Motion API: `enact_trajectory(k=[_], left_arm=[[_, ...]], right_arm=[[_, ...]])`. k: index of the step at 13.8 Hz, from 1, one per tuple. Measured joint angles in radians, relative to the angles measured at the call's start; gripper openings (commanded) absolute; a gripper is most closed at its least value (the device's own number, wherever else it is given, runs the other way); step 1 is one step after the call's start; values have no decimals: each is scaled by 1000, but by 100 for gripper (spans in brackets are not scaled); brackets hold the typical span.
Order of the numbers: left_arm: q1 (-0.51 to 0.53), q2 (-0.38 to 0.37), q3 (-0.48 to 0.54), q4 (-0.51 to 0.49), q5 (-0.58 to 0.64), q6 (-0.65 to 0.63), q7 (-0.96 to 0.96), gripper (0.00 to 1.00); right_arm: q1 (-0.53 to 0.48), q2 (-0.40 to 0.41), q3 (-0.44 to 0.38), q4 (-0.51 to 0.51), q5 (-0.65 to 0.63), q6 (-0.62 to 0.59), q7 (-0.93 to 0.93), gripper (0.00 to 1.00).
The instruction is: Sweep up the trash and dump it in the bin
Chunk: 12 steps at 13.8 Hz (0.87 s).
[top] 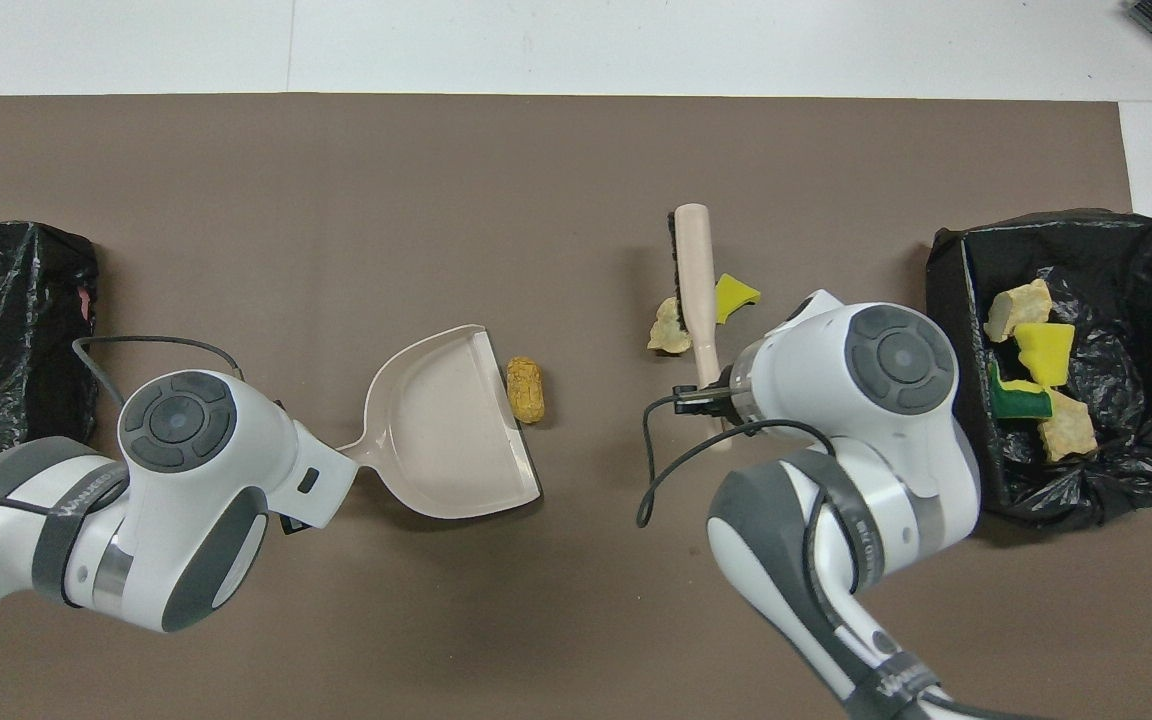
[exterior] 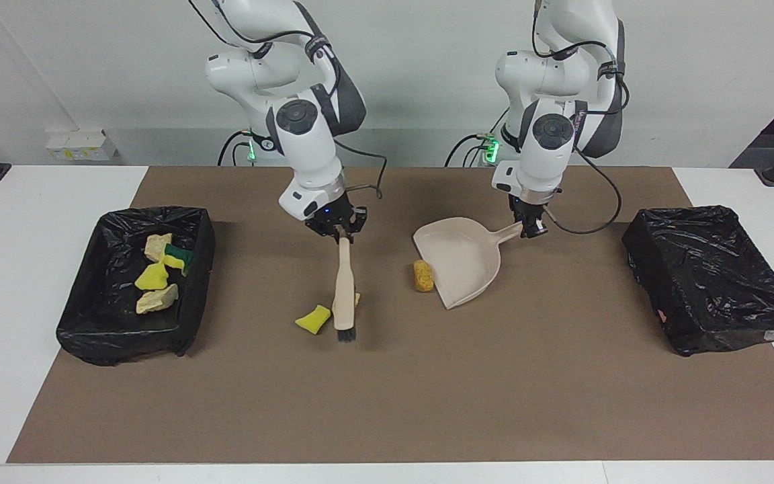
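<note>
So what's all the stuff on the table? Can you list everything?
Loose scraps: three on the mat. One orange-brown at the dustpan's open edge; one bright yellow and one pale tan by the brush.
Scraps in bin: four, pale tan, yellow and green-backed.
Dustpan: one, beige, mid-table, empty.
Brush: one, beige handle, dark bristles, over the two scraps.
Bin with scraps: one, black-lined, at the right arm's end.
Other bin: one, covered in black plastic, at the left arm's end.
Mat: one, brown, on a white table.
Left pincer: shut on the dustpan's handle.
Right pincer: shut on the brush's handle.
</note>
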Motion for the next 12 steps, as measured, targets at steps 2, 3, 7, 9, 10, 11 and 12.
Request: enact_trajectory(k=[2,3,7,9,10,11,12], left_arm=[[1,0,1,0,0,1,5,0],[4,0,3,0,0,2,15,0],[22,0,7,0,0,4,51,0],[23,0,7,0,0,5,66,0],[23,0,8,0,0,5,69,0],[23,0,8,-1,0,5,70,0],[23,0,8,-1,0,5,70,0]], right_arm=[[-106,22,-1,33,-45,-65,-151,0],[-150,34,-2,62,-84,-110,-215,0],[-180,88,6,82,-181,-174,-268,0],[-151,106,13,79,-182,-174,-268,0],[-130,114,14,78,-182,-174,-262,0],[-104,123,15,78,-182,-167,-235,0],[-77,134,15,80,-182,-157,-190,0]])
